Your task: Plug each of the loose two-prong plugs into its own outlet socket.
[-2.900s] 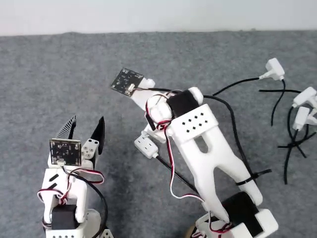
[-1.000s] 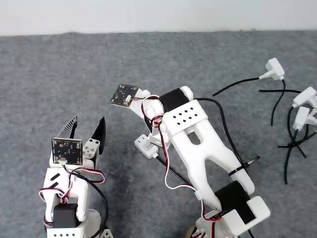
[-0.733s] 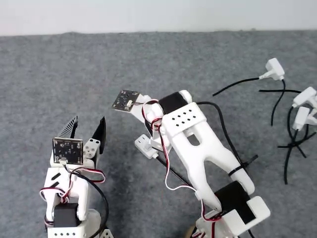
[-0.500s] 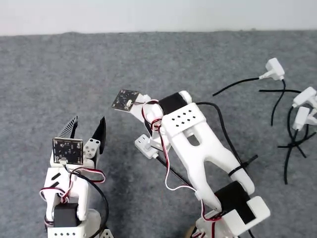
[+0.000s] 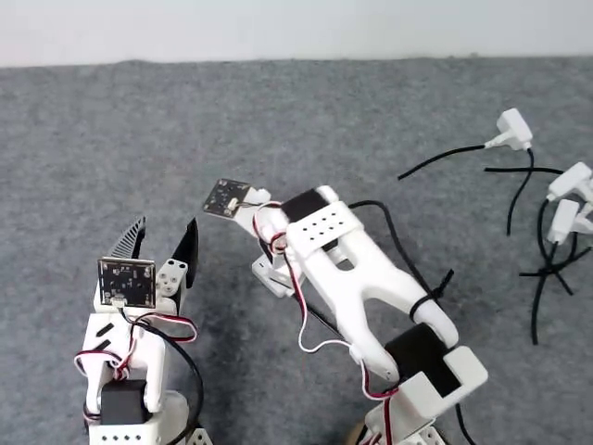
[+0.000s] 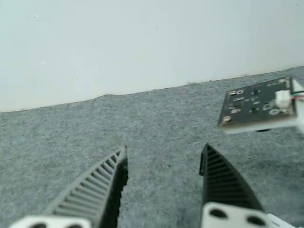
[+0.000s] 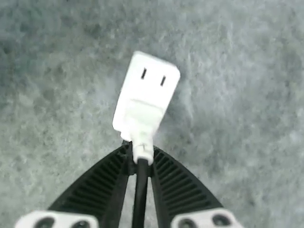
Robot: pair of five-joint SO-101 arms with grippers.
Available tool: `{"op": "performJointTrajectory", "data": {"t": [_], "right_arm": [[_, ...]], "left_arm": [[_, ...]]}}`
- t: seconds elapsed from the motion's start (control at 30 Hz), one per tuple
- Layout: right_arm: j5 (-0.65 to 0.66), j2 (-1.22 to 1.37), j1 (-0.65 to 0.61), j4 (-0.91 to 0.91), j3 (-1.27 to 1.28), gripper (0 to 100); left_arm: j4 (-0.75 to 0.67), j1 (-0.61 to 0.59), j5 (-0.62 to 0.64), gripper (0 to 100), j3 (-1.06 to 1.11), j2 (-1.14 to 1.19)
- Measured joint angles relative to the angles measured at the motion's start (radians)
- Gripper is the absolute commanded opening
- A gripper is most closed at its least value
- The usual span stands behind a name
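White outlet socket (image 7: 145,97) lies mid-frame in the high view on grey carpet (image 5: 111,139), its cord end below the closed right gripper (image 7: 141,156). Left gripper (image 6: 165,154) gapes wide, lower left. Loose plugs (image 5: 512,128) sit far right.

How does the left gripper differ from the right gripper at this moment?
The left gripper is open, while the right gripper is shut above the cord end of the outlet socket. The left gripper holds nothing; the right gripper holds nothing either, with the white outlet socket on the carpet ahead of it. Both have ribbed fingers.
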Motion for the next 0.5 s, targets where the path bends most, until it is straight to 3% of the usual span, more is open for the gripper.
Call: {"op": "performJointTrajectory", "data": {"t": [0.23, 0.5], "right_arm": [[-0.04, 0.002, -0.025, -0.012, 0.0, 18.4], [-0.043, 0.002, -0.028, -0.032, 0.0, 15.1]], "left_arm": [[-0.006, 0.0, -0.002, 24, 0.009, 0.0], [-0.023, 0.0, -0.002, 24, 0.015, 0.0]]}}
